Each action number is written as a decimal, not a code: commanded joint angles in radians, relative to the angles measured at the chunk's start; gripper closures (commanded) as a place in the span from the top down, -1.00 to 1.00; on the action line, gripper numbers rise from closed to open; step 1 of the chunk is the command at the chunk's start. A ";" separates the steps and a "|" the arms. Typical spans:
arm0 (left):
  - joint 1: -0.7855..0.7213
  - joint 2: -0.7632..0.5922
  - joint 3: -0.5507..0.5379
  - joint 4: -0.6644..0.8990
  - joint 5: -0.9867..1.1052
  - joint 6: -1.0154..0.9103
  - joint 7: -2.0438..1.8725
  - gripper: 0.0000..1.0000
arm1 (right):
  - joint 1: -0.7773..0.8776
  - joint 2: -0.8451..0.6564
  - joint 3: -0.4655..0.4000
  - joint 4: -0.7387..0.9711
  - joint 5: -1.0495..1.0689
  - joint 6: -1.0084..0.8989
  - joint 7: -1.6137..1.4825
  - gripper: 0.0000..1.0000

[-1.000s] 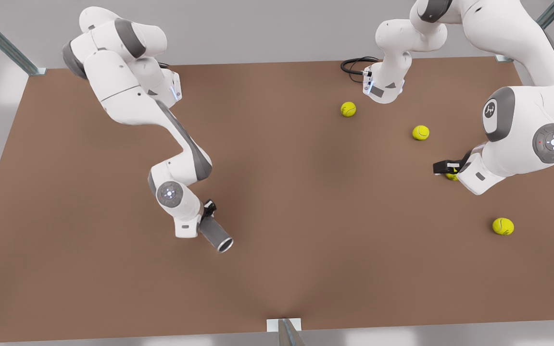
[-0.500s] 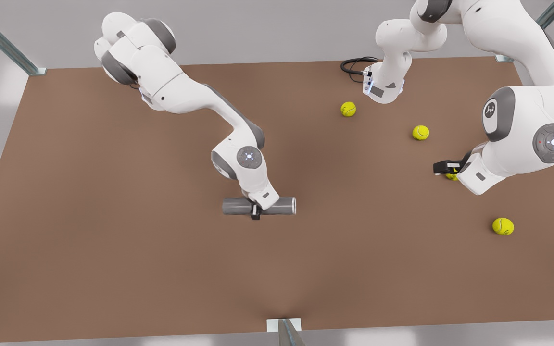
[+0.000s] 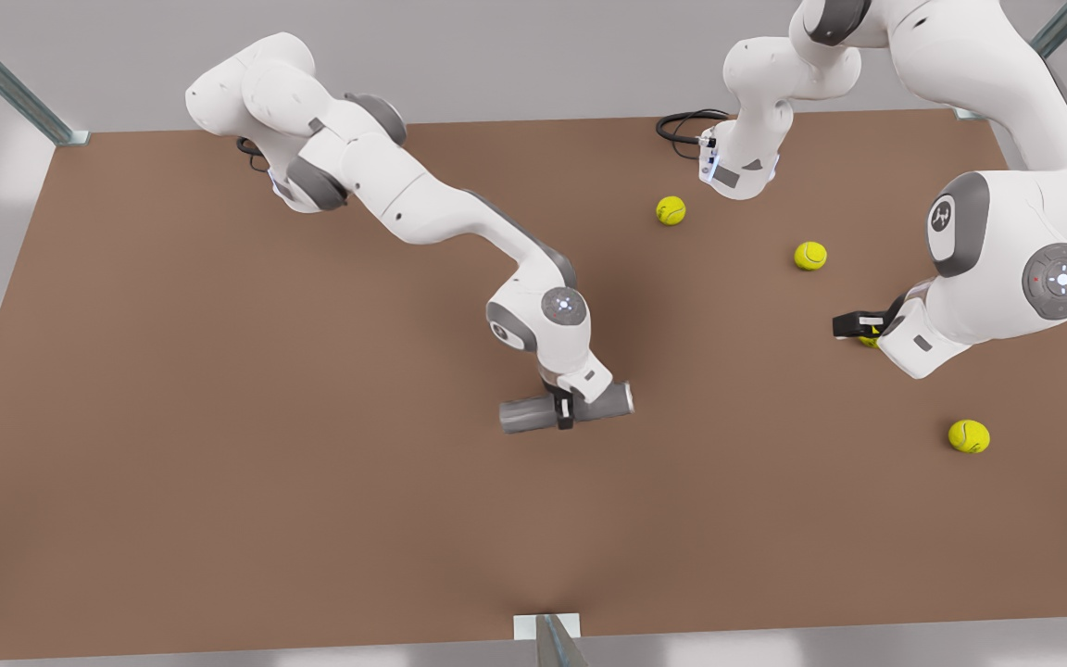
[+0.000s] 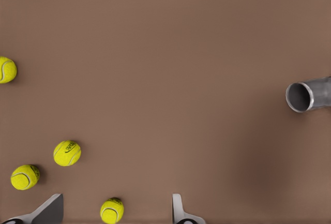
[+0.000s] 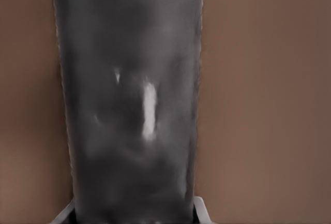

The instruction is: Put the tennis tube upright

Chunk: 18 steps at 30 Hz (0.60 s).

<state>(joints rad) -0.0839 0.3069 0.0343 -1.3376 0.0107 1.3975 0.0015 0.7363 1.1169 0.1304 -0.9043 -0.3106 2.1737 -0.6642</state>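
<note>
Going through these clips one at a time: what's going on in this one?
The right gripper is shut on the tennis tube, holding it near its middle over the centre of the brown table. The tube lies roughly level, not upright. The left gripper is open over a tennis ball at the front view's right. Four more tennis balls lie loose on that side of the table.

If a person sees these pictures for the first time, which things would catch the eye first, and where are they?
Most striking is the grey tennis tube, lying sideways near the middle of the brown table, clamped by the right gripper. Next come the bright yellow-green tennis balls scattered at the front view's right. There the left gripper hangs open right by one ball.
</note>
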 commanded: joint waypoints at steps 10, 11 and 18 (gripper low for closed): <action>0.000 0.005 -0.001 0.000 0.000 0.002 0.000 1.00 | -0.071 -0.206 0.012 -0.016 0.235 -0.299 0.044 1.00; 0.000 0.005 -0.001 0.000 -0.003 0.002 -0.002 1.00 | -0.080 -0.291 0.008 -0.016 0.245 -0.423 0.061 1.00; 0.257 0.311 0.003 -0.054 -0.774 -0.011 0.161 1.00 | -0.752 -0.842 0.006 -0.479 0.173 -0.480 0.555 1.00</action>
<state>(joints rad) 0.1726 0.6296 0.0369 -1.4420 -0.5046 1.4234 0.1884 -0.0333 0.2075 0.1380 -1.4699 -0.1361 1.7082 -0.0530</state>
